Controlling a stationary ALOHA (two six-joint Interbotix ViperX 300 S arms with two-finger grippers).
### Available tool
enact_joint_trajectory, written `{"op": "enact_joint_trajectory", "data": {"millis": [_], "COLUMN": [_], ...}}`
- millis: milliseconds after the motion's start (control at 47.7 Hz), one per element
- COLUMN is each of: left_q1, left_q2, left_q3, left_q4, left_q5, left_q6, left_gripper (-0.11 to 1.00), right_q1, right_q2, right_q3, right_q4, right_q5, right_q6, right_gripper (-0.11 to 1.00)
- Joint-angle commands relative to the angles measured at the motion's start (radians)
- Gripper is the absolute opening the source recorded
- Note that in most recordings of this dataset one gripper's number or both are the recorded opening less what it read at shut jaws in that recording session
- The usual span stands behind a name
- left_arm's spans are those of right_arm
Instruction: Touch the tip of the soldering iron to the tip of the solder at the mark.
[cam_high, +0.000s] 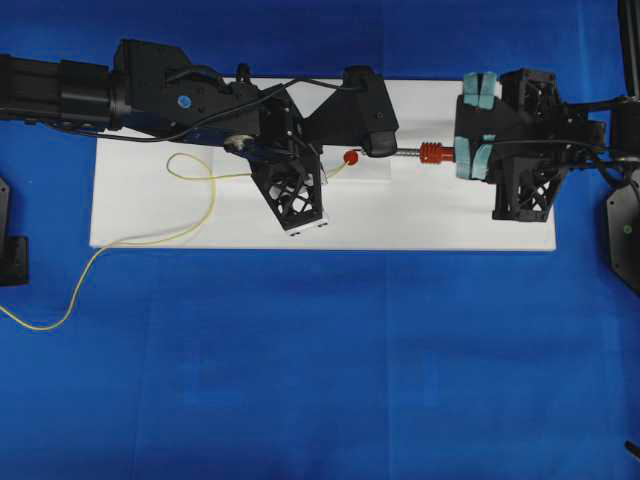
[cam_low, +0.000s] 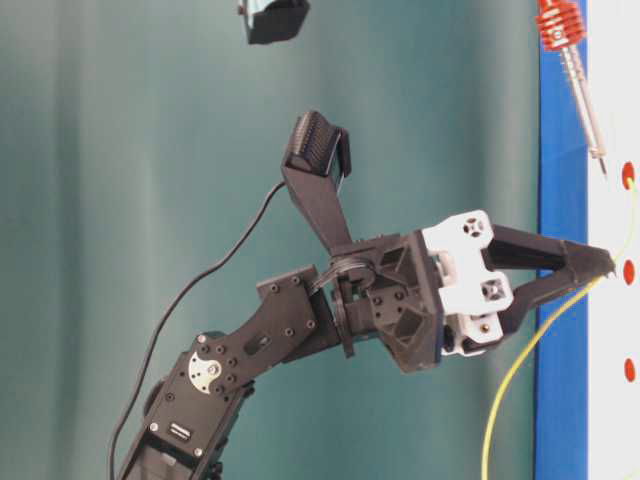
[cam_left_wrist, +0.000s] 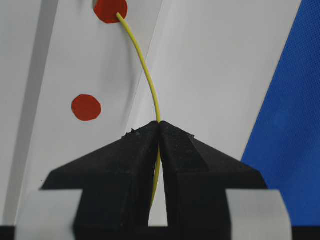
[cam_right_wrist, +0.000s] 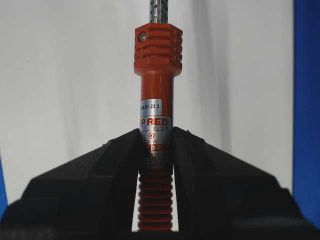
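Observation:
My left gripper (cam_left_wrist: 159, 124) is shut on the solder (cam_left_wrist: 146, 67), a thin yellow wire. The wire curves up from the fingertips, and its tip lies on a red mark (cam_left_wrist: 111, 9) on the white board. The soldering iron (cam_right_wrist: 156, 90) has a red-orange handle with a silver band, and my right gripper (cam_right_wrist: 155, 135) is shut on it. In the table-level view the soldering iron's silver tip (cam_low: 602, 165) points at the same mark (cam_low: 627, 176) with a small gap showing. From overhead, the left arm hides the tip of the soldering iron (cam_high: 431, 153).
The white board (cam_high: 200, 215) lies on a blue cloth. It carries more red dots (cam_left_wrist: 86, 107) near the mark. The loose solder (cam_high: 150, 240) trails off the board's left front edge onto the cloth. Black stands sit at both side edges.

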Motion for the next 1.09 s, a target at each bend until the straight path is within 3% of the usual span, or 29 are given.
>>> {"op": "enact_joint_trajectory", "data": {"millis": [0,1069], "left_q1": [0.006,0.011], "left_q2": [-0.018,-0.018], "left_q3": [-0.025,-0.026], "left_q4": [0.003,0.002], "left_q5": [-0.002,-0.002], "left_q6": [0.0,0.0], "left_gripper": [0.01,0.01], "right_q1": [0.002,0.003], "right_q2": [0.005,0.031], "right_q3": [-0.011,-0.003], "right_q4": [0.003,0.005], "right_q5": [-0.015,-0.02], "right_q6": [0.002,0.002], "right_gripper": [0.07,0.07]}}
